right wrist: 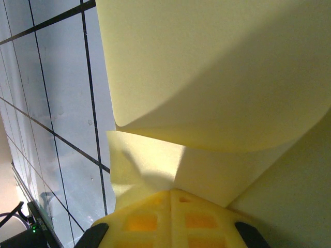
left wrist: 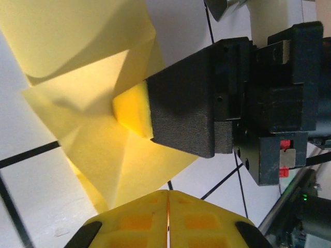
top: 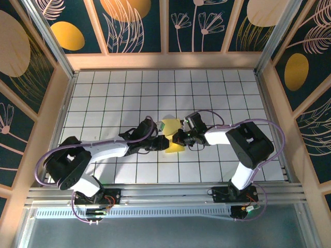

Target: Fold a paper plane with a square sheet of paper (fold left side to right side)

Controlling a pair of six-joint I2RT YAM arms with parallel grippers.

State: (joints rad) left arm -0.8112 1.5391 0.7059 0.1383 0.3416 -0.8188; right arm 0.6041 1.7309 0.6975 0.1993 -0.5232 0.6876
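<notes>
On the white gridded tabletop [top: 103, 93], the right gripper [right wrist: 173, 194] pinches the partly folded yellow sheet of paper [top: 176, 147] at centre, while the left gripper [left wrist: 168, 199] has its fingers pressed together beside the paper's edge.

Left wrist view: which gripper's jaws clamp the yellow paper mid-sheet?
The right gripper, black-bodied, pinching the thin pale yellow folded paper at its middle; the left gripper has shut jaws at its edge.

You see a white gridded table [top: 103, 98] enclosed by dark floral wall panels [top: 207, 26]; an aluminium rail [top: 165, 194] spans its near edge.
</notes>
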